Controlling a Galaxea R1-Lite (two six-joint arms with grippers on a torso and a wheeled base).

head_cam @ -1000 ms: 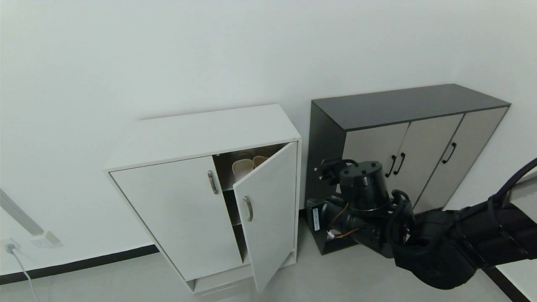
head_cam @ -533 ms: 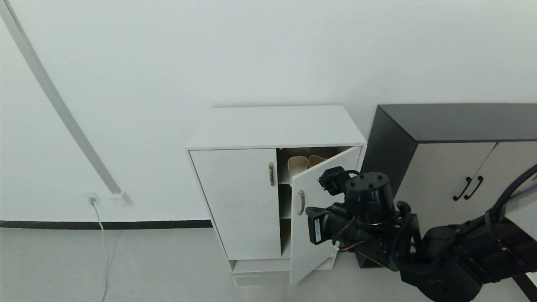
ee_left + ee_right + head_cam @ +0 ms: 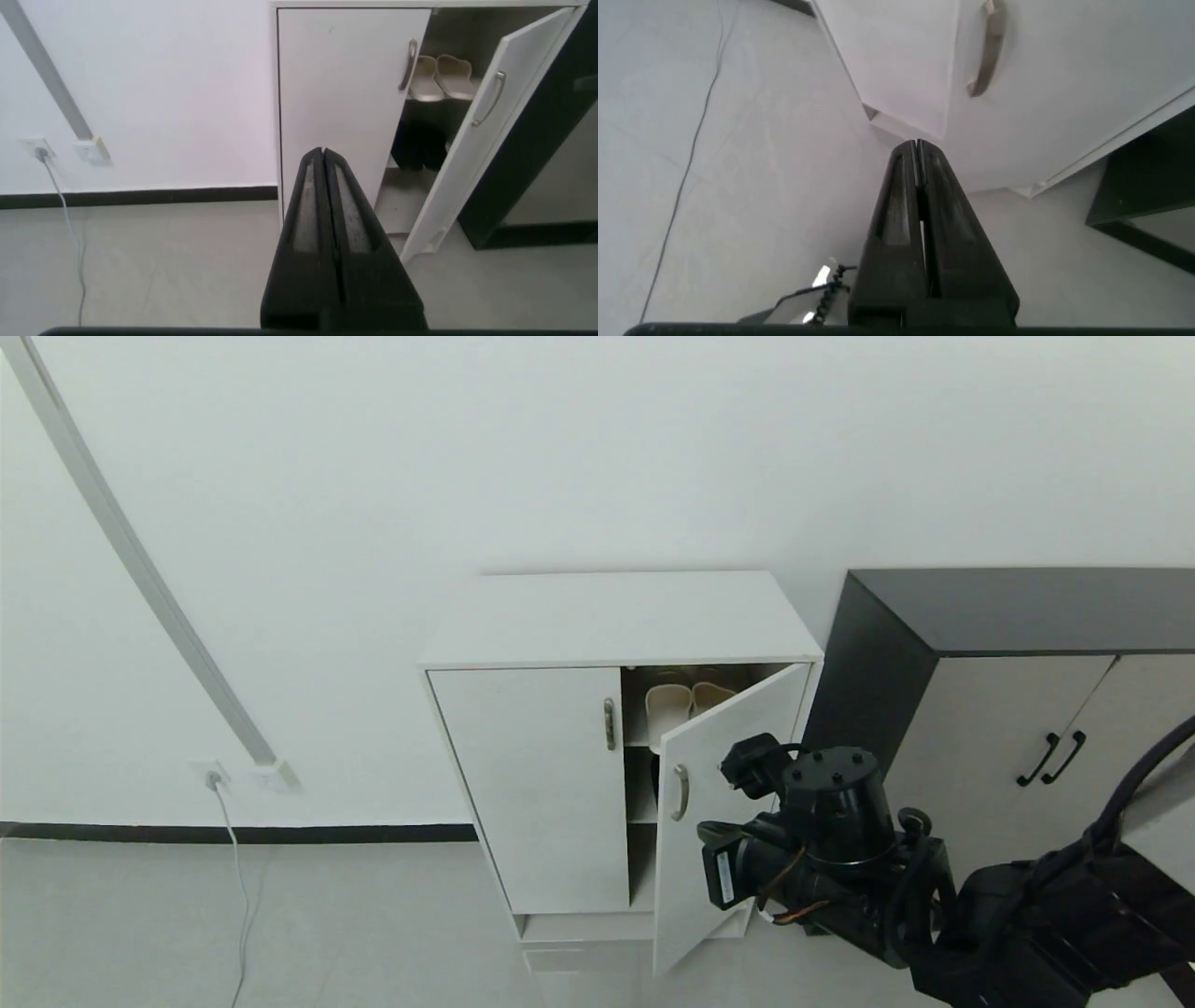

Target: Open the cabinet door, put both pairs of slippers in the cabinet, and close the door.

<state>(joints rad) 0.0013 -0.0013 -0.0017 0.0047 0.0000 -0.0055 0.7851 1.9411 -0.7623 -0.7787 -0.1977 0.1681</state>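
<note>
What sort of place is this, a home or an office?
Probably a bare room set up like an entrance hall: a white cabinet with one door ajar and slippers on its top shelf, a dark cabinet beside it, against a plain white wall.

The grey floor [image 3: 280, 933] carries the white cabinet [image 3: 616, 616], set against the wall. A dark cabinet [image 3: 980, 616] stands just beside the white cabinet, on its open-door side. A cable [image 3: 243, 905] trails well apart, on the opposite side. In the white cabinet, the top shelf [image 3: 637, 744] holds beige slippers [image 3: 686, 702]. The shelf below [image 3: 640, 820] holds dark slippers [image 3: 420, 145].
</note>
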